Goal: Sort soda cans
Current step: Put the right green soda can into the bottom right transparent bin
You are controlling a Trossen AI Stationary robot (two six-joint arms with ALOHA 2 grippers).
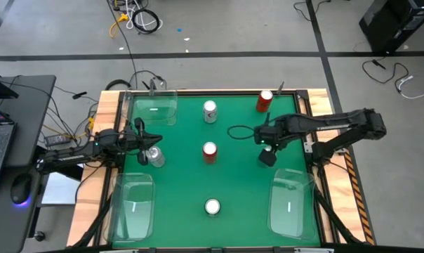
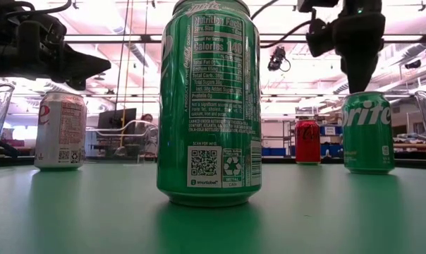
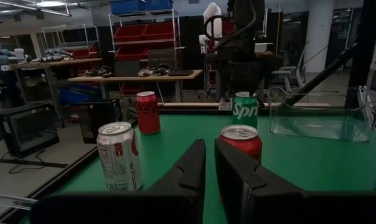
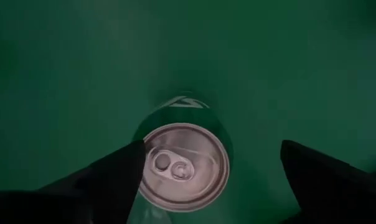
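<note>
Where green table [image 1: 240,176] lies, workshop behind

Six soda cans [image 1: 210,152] upright, spread apart on green table.

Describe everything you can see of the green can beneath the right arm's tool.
The green can is a small metal cylinder with green walls, white Sprite lettering and a silver top with its pull tab. It stands upright on the green table, right of centre. The right tool hangs open above it, a finger on either side, with no contact visible.
</note>
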